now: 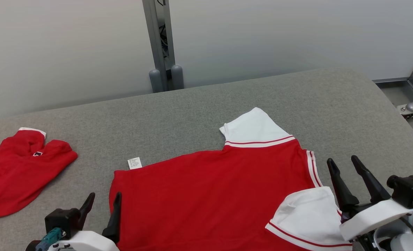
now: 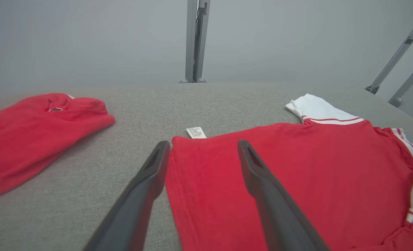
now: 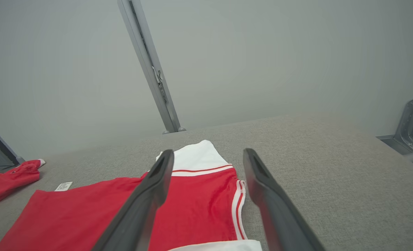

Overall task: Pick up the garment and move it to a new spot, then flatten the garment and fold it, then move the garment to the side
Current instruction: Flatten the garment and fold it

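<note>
The red knit shirt with white striped sleeves (image 1: pixel 210 188) lies flat near the grey fabric worktop's (image 1: pixel 192 115) front edge, apparently awaiting folding, with the left end effector (image 1: pixel 105 196) and right end effector (image 1: pixel 342 160) spread, empty.

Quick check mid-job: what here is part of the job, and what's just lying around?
In the job:
- red shirt with white sleeves, spread out
- left gripper, open
- right gripper, open

Lying about:
- crumpled red garment at the left
- metal post behind the grey table
</note>
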### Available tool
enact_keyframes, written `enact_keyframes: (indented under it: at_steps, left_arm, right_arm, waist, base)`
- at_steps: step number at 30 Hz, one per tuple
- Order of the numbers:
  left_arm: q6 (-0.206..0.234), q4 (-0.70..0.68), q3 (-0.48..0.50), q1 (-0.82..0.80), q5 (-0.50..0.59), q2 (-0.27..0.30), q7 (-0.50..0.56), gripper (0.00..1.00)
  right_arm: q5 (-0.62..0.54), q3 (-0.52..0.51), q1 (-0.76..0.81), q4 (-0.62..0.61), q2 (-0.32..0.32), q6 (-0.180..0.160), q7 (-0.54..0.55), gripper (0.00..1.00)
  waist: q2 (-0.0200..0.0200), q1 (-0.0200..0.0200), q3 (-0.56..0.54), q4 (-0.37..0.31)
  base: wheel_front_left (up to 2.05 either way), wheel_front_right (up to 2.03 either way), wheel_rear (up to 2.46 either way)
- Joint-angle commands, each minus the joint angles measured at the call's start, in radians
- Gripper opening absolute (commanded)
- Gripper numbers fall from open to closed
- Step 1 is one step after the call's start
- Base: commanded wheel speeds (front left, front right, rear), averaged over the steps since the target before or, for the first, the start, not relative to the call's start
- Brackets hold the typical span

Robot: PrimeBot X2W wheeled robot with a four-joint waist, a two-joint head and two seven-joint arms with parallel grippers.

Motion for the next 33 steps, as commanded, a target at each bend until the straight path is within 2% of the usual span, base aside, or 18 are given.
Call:
enact_keyframes:
  at_steps: [1, 12, 21, 27, 33]
  left_arm:
    - [0.016, 0.036, 0.010, -0.028, 0.018, -0.003, -0.046, 1.00]
    - [0.056, 0.207, 0.028, -0.110, 0.052, -0.009, -0.154, 1.00]
    - [0.115, 0.370, 0.028, -0.263, 0.125, 0.081, -0.080, 1.00]
    - [0.092, 0.440, -0.002, -0.336, 0.148, 0.110, -0.040, 1.00]
    - [0.069, 0.479, -0.038, -0.362, 0.156, 0.100, -0.025, 1.00]
  right_arm:
    - [-0.019, 0.028, -0.017, 0.021, 0.000, 0.001, -0.050, 1.00]
    - [-0.002, 0.095, -0.051, 0.105, 0.063, 0.001, -0.140, 1.00]
    - [0.002, 0.119, -0.114, 0.131, 0.070, 0.001, -0.166, 1.00]
    - [0.006, 0.128, -0.130, 0.145, 0.079, 0.001, -0.172, 1.00]
    - [0.010, 0.127, -0.136, 0.153, 0.080, 0.001, -0.174, 1.00]
  waist:
    - [-0.0001, 0.0000, 0.010, -0.014]
    - [-0.0001, 0.0000, 0.089, -0.075]
    - [-0.0001, 0.0000, 0.166, -0.115]
    - [-0.0001, 0.0000, 0.189, -0.126]
    - [-0.0001, 0.0000, 0.194, -0.129]
  base:
    - [0.00, 0.00, 0.00]
    - [0.00, 0.00, 0.00]
    - [0.00, 0.00, 0.00]
    - [0.00, 0.00, 0.00]
    - [0.00, 0.00, 0.00]
